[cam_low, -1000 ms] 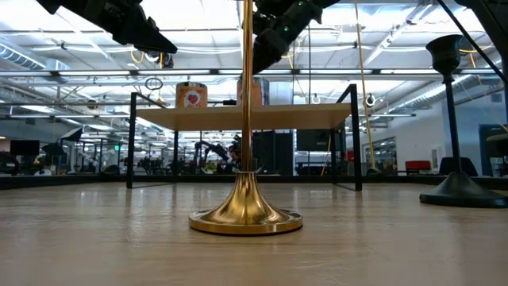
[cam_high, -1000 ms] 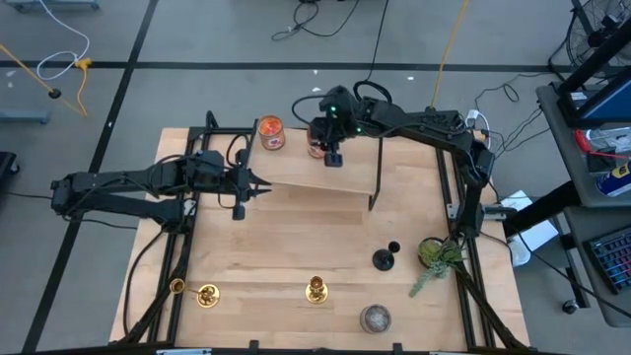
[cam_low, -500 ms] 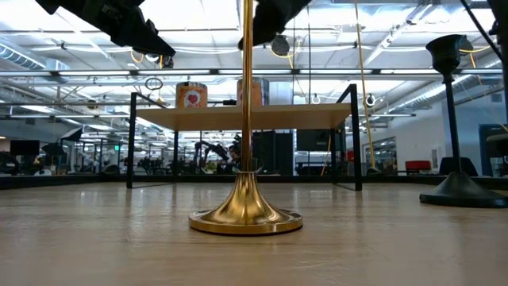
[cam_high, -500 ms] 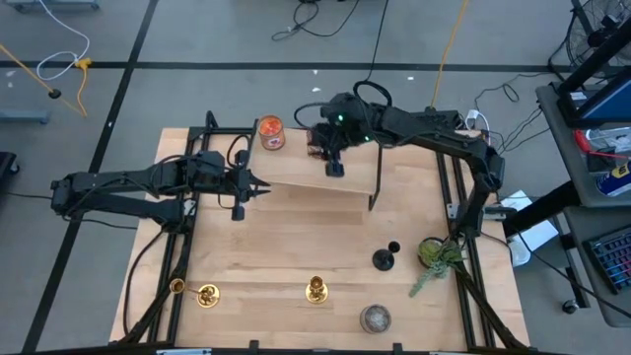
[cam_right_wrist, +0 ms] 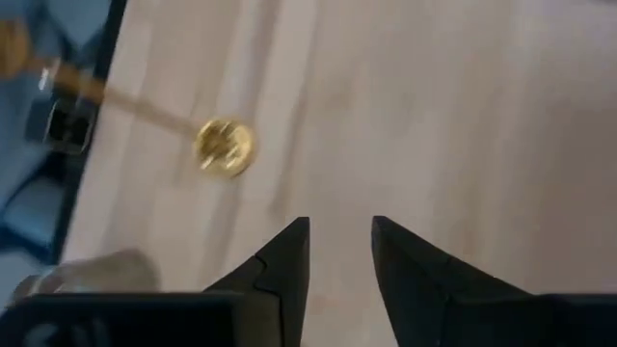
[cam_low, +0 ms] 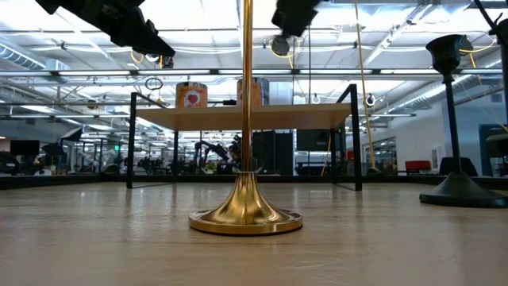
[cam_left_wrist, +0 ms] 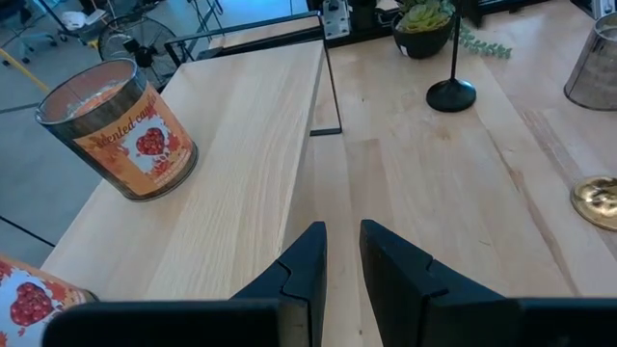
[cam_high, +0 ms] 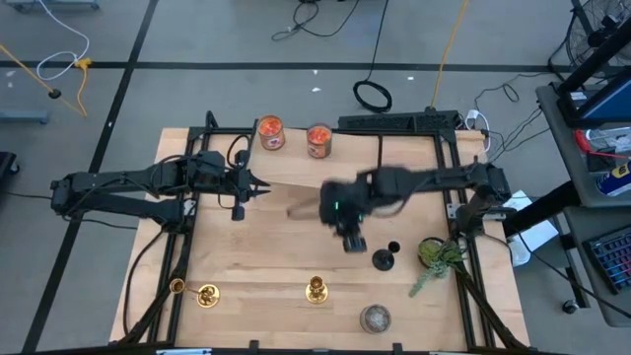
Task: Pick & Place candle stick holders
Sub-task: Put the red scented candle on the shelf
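A black candle stick holder stands on its round base right of the table's middle; it also shows in the low view. One brass-gold holder stands near the front edge. A second gold holder is at the front left. My right gripper hovers open over the table just left of the black holder; the right wrist view shows bare wood between its fingers and a gold holder ahead. My left gripper waits by the shelf's left end, its fingers a little apart with nothing between them.
A raised wooden shelf on black legs carries two orange jar candles at the far side. A grey jar candle stands near the front edge. A small potted plant is at the right. Bare wood lies between shelf and holders.
My right gripper has swung away from the orange jar on the shelf toward the table's near edge and right, tipping further down, and now hangs over the open table beside the black holder. The jar stays on the shelf. My left arm has kept still.
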